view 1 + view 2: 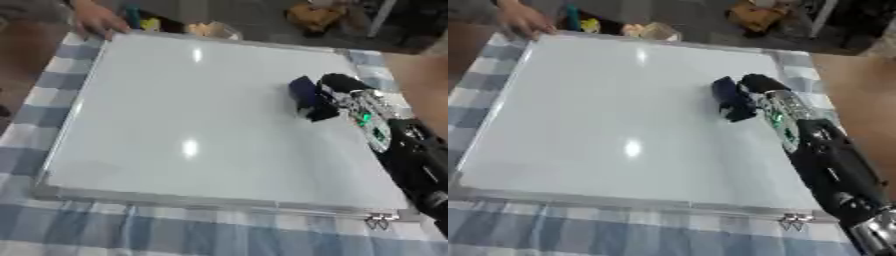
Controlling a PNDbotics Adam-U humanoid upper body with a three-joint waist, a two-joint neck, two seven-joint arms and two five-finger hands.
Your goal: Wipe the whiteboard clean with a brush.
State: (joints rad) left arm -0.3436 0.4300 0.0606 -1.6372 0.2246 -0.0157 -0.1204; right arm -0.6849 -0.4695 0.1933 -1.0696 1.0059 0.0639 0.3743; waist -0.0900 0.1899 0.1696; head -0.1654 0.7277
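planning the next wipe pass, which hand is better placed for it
Right. The right hand already holds the dark brush on the whiteboard; the left hand is not in view.

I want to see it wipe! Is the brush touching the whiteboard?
Touching. In the left eye view the dark blue brush, held by the right hand, sits against the whiteboard with no gap.

whiteboard (175, 125) lies flat on table (52, 75), covering most of it | right hand (337, 90) with brush (308, 99) on whiteboard, near its right edge, toward far side | person's hand (98, 21) at whiteboard's far-left corner
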